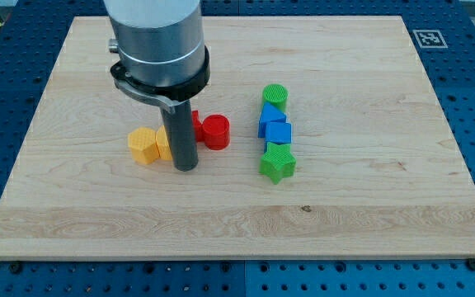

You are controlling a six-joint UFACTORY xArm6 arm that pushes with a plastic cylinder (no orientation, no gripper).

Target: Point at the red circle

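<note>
The red circle [216, 131] lies on the wooden board [345, 206], left of the board's middle. My tip [185, 167] rests on the board just below and left of it, a short gap apart. Another red block [196, 125] sits right behind the rod, mostly hidden, touching the red circle's left side. An orange block [143, 145] and a yellow block [162, 144] lie just left of the rod, the yellow one partly hidden.
A column of blocks stands right of the red circle: a green circle [275, 96] at top, two blue blocks [270, 117] [278, 134] below it, and a green star [277, 162] at the bottom. A fiducial marker [428, 37] is at the board's top right corner.
</note>
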